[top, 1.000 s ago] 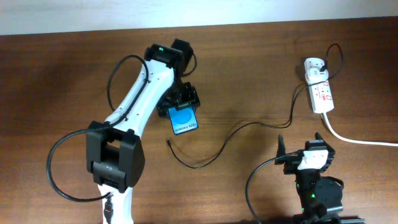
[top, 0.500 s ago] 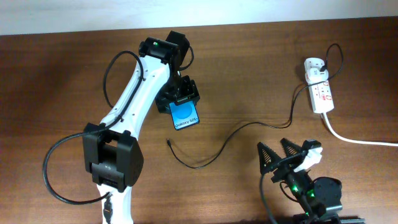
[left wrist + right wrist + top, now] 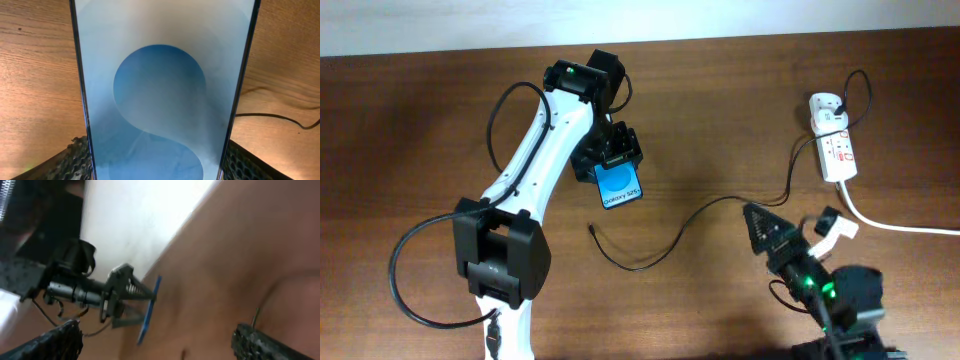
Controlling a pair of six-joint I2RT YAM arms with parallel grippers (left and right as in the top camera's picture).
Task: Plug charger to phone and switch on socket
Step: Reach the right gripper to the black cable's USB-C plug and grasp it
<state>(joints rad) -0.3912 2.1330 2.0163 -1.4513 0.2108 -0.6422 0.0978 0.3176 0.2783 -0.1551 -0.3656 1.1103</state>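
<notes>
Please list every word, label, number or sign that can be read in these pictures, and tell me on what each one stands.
"Galaxy S25+": on the phone screen, below the blue circle, in the overhead view.
Red marks on the socket: too small to read.
Left wrist view: no text shows on the screen.
Right wrist view: blurred, nothing readable.

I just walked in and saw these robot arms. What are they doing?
The left arm's fingers are pinching a slim black-edged smartphone with a light-blue screen, holding it tilted up off the brown wooden table. The thin black charger cable lies loose on the table, and its small tip is not plugged into the phone. The right arm's fingers are open and empty, hovering near the cable. The white power strip sits at the far right, untouched.
</notes>
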